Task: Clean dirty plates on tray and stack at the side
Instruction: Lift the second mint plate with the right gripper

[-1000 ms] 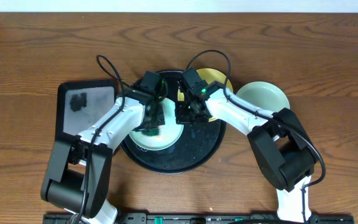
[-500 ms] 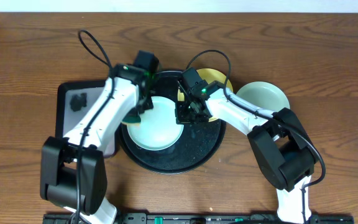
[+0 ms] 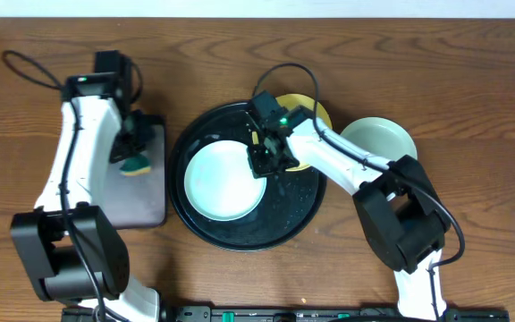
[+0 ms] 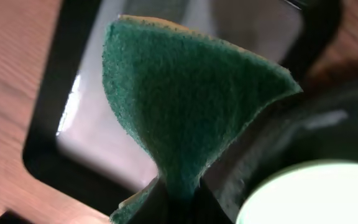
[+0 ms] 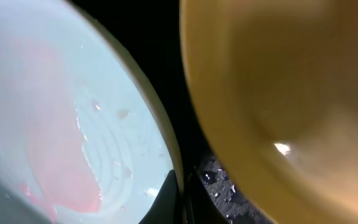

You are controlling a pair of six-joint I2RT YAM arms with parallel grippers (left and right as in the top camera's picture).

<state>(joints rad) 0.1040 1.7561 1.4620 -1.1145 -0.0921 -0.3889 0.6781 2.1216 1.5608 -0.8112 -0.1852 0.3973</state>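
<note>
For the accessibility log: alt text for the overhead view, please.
The right end effector pinches the rim of a mint-green plate on the round tray, while the left end effector holds a green sponge over the rectangular tray. A yellow plate overlaps the round tray's far rim; a second mint plate sits on the table.

The brown wooden table [image 3: 43, 54] carried two trays and a plate. The small black tray with rounded corners [image 3: 141, 201] lay right under the left gripper [image 3: 134, 154]. The big round black tray [image 3: 284, 219] lay under the right gripper [image 3: 262, 161]. One pale green plate [image 3: 378, 139] sat on the bare wood, off to the right of that gripper and near the round tray.
</note>
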